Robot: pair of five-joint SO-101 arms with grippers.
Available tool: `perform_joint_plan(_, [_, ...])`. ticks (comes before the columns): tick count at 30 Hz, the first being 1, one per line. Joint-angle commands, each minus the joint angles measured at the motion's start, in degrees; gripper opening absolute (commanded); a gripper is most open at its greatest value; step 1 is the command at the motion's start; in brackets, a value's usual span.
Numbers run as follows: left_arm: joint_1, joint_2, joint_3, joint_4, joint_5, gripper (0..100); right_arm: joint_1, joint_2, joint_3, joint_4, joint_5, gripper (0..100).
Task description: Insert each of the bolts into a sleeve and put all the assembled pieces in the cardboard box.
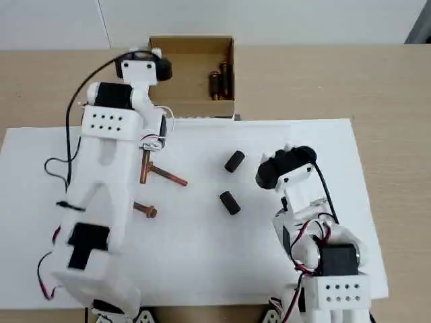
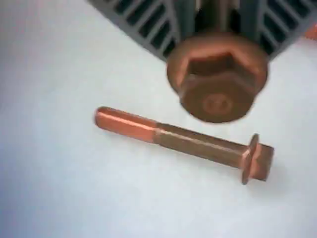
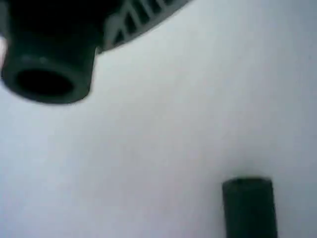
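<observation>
My left gripper (image 1: 147,156) is shut on a copper bolt (image 1: 145,167) and holds it just above the white paper; the left wrist view shows its hex head (image 2: 218,79) end-on under the gripper (image 2: 218,22). A second bolt (image 2: 183,141) lies on the paper below it (image 1: 168,175). A third bolt (image 1: 145,210) lies nearer the front. My right gripper (image 3: 49,34) is shut on a black sleeve (image 3: 47,72), open end facing the camera, right of centre (image 1: 271,176). Two loose sleeves (image 1: 234,161) (image 1: 229,202) lie mid-paper; one sleeve (image 3: 247,208) shows beyond the held one.
The cardboard box (image 1: 161,74) stands at the back, behind the left arm, with assembled pieces (image 1: 219,82) along its right wall. White paper (image 1: 202,269) covers the wooden table. Cables hang off both arms.
</observation>
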State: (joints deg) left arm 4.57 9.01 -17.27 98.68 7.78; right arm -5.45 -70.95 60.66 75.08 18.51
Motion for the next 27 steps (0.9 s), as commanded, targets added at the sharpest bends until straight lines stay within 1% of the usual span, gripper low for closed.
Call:
perform_joint_plan(1, [1.2, -8.5, 1.5, 0.8, -0.6, 1, 0.7, -3.9, -3.3, 1.7, 0.2, 0.5])
perform_joint_plan(8, [6.1, -24.7, 10.9, 1.3, -0.4, 1, 0.3, -25.0, -2.2, 1.5, -0.2, 0.4])
perform_joint_plan(11, [9.6, -32.8, 17.8, 0.0, -0.4, 1, 0.6, -33.7, 2.0, 1.3, -3.7, 0.4])
perform_joint_plan(14, [11.1, -41.1, 26.5, -3.2, -0.4, 1, 0.7, -31.8, 2.8, 1.5, -7.8, 0.4])
perform_joint_plan(17, [11.0, -50.0, 36.4, -7.8, -0.3, 1, 0.3, -31.1, 3.3, -0.3, -13.6, 0.4])
perform_joint_plan(19, [11.0, -56.5, 42.5, -10.3, -0.3, 1, 0.2, -31.1, 4.6, -2.2, -15.6, 0.4])
perform_joint_plan(25, [11.0, -75.3, 60.3, -19.1, -0.3, 1, 0.1, -31.1, 10.1, -9.9, -17.5, 0.4])
perform_joint_plan(27, [11.0, -81.1, 65.5, -21.4, -0.3, 1, -1.7, -31.1, 12.3, -12.5, -17.5, 0.4])
